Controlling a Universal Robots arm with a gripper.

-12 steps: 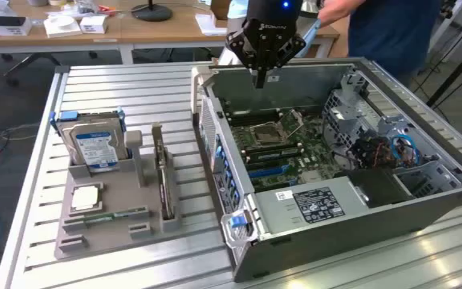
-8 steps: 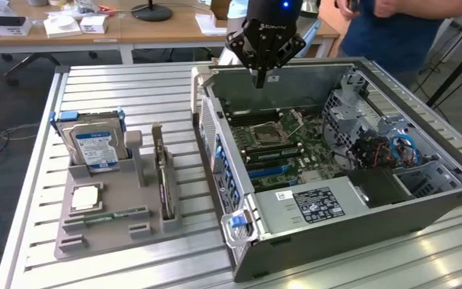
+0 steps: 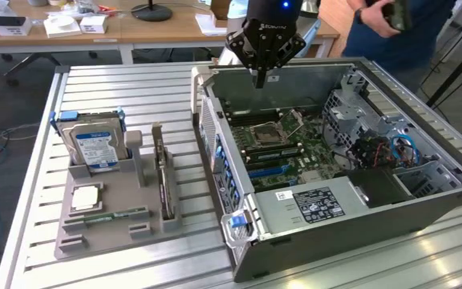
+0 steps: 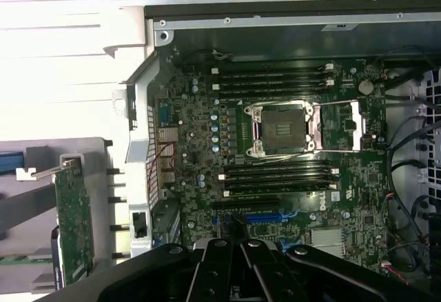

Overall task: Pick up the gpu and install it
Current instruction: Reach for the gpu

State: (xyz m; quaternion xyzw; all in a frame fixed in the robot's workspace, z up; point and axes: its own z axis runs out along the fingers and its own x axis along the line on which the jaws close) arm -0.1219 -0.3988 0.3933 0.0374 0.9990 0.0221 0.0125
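Hovering with the gripper [image 3: 259, 79] empty, fingertips pressed together, above the open computer case [image 3: 447, 171] near its rear wall. Looking straight down past the gripper [image 4: 239, 247] onto the green motherboard [image 4: 186, 143]: a bare CPU socket [image 4: 282, 128] between two banks of memory slots, and a blue expansion slot [image 4: 265, 216] close under the fingertips.

Well apart from that, on the grey parts holder [image 3: 103, 238] toward the exterior view's left: the gpu [image 3: 163, 174], standing on edge in a slot, untouched. Caught from the wrist too, the gpu [image 4: 72, 223] with its silver bracket, just outside the case wall. On the same holder: a hard drive [image 3: 94, 144] upright, a processor chip [image 3: 85, 197] lying flat, a memory stick [image 3: 117, 215].

Judged as the very start of the pick-up: nothing grasped, nothing installed. Calls for spreading the jaws and lining up along the card's thin upper edge, clear of the holder's posts.

Readable: "ROBOTIQ" across the gripper body, and what looks like "DELL" in white on the motherboard. Blue-and-white label on the hard drive and black label on the power supply [image 3: 319, 205]: print too small to make out.
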